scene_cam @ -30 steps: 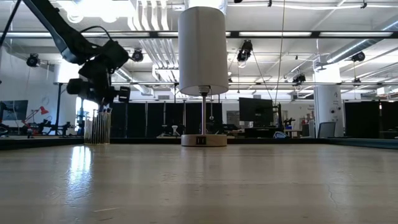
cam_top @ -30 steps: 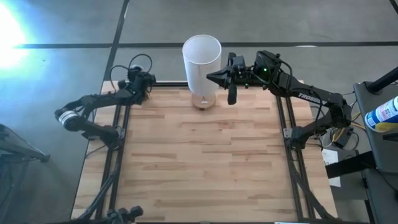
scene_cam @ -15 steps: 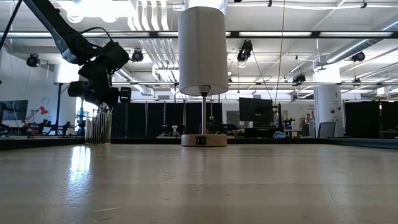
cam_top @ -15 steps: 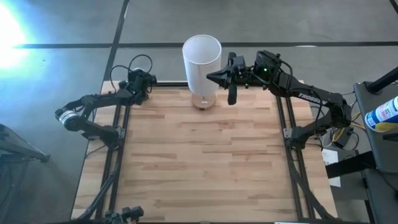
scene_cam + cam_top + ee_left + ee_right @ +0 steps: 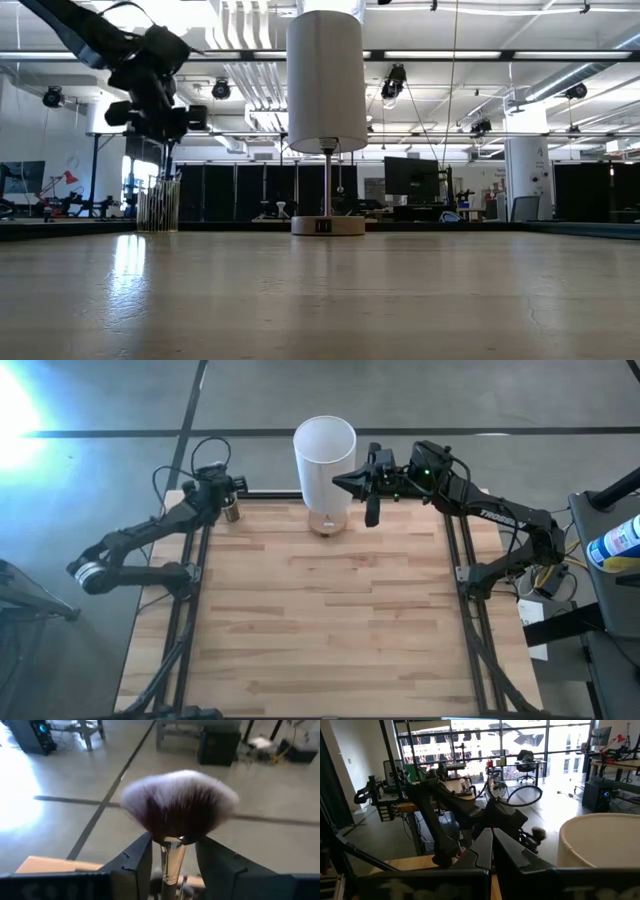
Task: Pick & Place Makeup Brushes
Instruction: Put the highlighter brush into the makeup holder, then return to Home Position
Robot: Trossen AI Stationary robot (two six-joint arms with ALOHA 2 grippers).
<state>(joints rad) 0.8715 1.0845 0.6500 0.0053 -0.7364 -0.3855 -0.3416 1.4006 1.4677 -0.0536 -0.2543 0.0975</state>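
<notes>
A small clear cup (image 5: 231, 511) (image 5: 158, 205) stands at the table's far left corner with thin makeup brushes upright in it. My left gripper (image 5: 220, 486) (image 5: 162, 104) hovers just above it, open. In the left wrist view its fingers (image 5: 135, 862) stand on either side of the silvery neck of a brush with a wide fluffy head (image 5: 179, 809), a gap showing on each side. My right gripper (image 5: 340, 483) (image 5: 492, 842) is shut on nothing, held in the air beside the tall white cylinder (image 5: 324, 458).
The white cylinder stands on a thin post with a round base (image 5: 327, 225) at the table's far middle. The wooden tabletop (image 5: 320, 620) stretches toward the near edge. Black rails (image 5: 190, 610) run along both sides of the table.
My left gripper has risen from the cup and drawn a little toward the table's far left corner. In the high view the cup now shows beside it. My right arm has kept still.
</notes>
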